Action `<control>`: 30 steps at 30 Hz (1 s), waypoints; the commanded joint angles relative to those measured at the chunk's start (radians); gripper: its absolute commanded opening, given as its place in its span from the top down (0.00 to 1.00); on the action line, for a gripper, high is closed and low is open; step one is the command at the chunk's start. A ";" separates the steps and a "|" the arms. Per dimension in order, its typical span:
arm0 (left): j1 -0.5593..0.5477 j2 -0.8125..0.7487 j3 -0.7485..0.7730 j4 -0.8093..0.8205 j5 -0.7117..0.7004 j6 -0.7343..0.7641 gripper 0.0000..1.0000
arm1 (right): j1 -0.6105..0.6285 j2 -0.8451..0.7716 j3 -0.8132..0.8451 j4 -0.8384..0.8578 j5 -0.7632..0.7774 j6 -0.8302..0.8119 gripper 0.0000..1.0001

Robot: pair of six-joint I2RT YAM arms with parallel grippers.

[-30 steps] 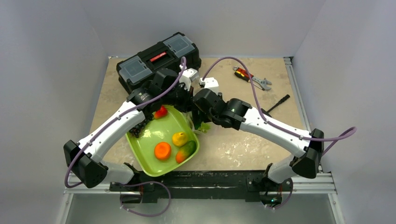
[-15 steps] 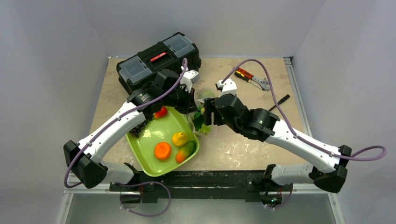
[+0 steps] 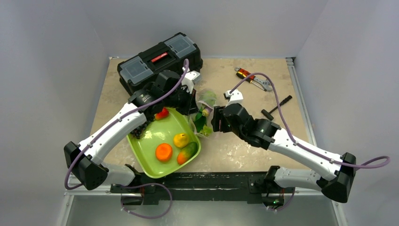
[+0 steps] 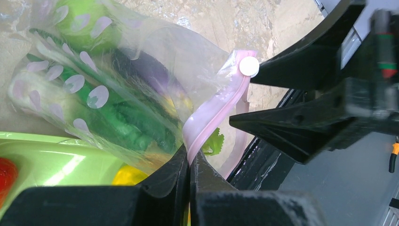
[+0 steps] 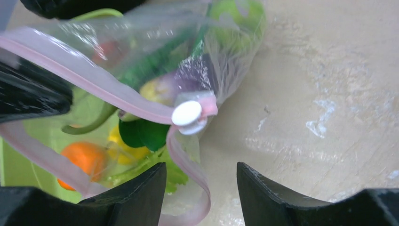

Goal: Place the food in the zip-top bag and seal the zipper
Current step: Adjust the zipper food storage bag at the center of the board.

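- The clear bag [image 3: 204,106] lies near the middle of the table [image 3: 235,146], touching the far right corner of the green tray [image 3: 164,126].
- The pink zipper [image 4: 214,110] is pinched near one end by the left claw [image 4: 189,160], whose fingers are pressed together on it.
- A white slider [image 5: 187,113] is seen at the zipper's other end.
- The right claw [image 5: 201,188] is held spread, with a loop of zipper hanging between its fingers; contact cannot be made out.
- Inside the bag, a leafy green [image 4: 122,117], an eggplant [image 4: 150,75] and an apple [image 4: 82,16] are seen.
- An orange [image 3: 163,151] and a yellow fruit [image 3: 180,140] are left in the tray.
- A black toolbox [image 3: 160,59] is set at the table's far left corner.
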 commanded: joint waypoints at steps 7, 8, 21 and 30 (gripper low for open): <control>-0.005 -0.018 0.012 0.030 0.042 0.003 1.00 | -0.005 -0.030 -0.115 0.163 -0.108 0.095 0.64; -0.006 -0.016 0.012 0.032 0.048 0.003 1.00 | -0.006 -0.029 -0.119 0.172 -0.118 0.107 0.73; -0.085 -0.021 0.008 0.020 -0.071 0.065 1.00 | -0.015 -0.043 -0.055 0.338 -0.167 0.479 1.00; -0.127 -0.089 -0.045 0.075 -0.133 0.107 0.77 | -0.022 -0.017 -0.035 0.429 -0.117 0.674 1.00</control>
